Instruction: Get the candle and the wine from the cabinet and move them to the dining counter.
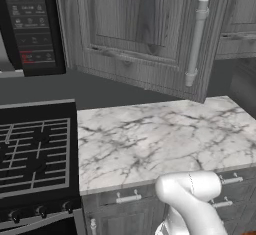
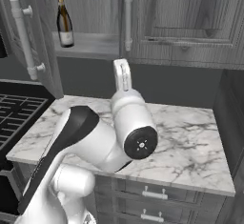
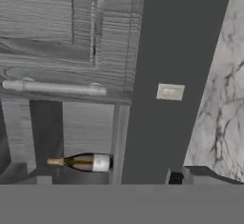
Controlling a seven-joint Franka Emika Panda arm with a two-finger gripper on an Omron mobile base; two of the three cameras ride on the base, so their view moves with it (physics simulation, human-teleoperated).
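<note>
Marble worktop (image 2: 190,137) below, one wine (image 2: 64,20) in the cabinet (image 2: 90,44), tool (image 3: 177,176) spread, empty.

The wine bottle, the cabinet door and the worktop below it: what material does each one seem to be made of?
The wine bottle looks like dark glossy glass, with a gold-foil neck and a pale, probably paper, label. The cabinet door looks like dark grey wood or veneer, matte, with visible grain; its handle seems pale metal. The worktop looks like polished white marble with grey veins.

The light is soft and even, with no glare. Everything looks a little blurry, and shadows are faint.
</note>
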